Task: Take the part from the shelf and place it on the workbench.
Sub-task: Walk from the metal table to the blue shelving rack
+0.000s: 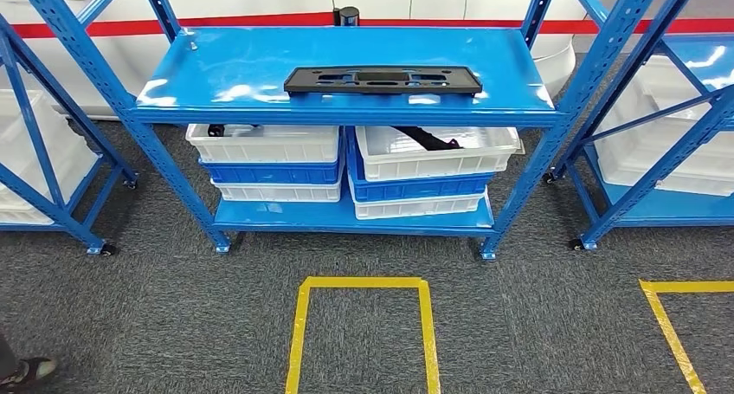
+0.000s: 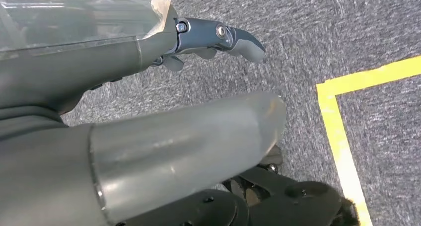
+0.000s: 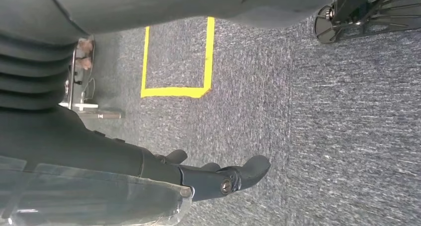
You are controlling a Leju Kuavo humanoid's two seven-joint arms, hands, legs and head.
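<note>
Part [image 1: 382, 80] lies flat on the shelf's [image 1: 216, 74] top deck, near the front edge, easy reach. Both arms hang down toward the carpet: left hand [image 2: 149, 102] and right hand [image 3: 198, 176] empty, fingers loosely apart. Pickup not started.

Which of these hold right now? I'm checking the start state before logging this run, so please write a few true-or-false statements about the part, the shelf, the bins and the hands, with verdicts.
1. The black part lies flat on the blue shelf's top board. True.
2. The left hand is holding the part. False: it hangs over the carpet, holding nothing.
3. White and blue bins are stacked on the lower board. True.
4. The right hand rests on the shelf. False: it hangs above the carpet, near yellow floor tape.
5. The part lies in a bin. False: it is on the top board.
</note>
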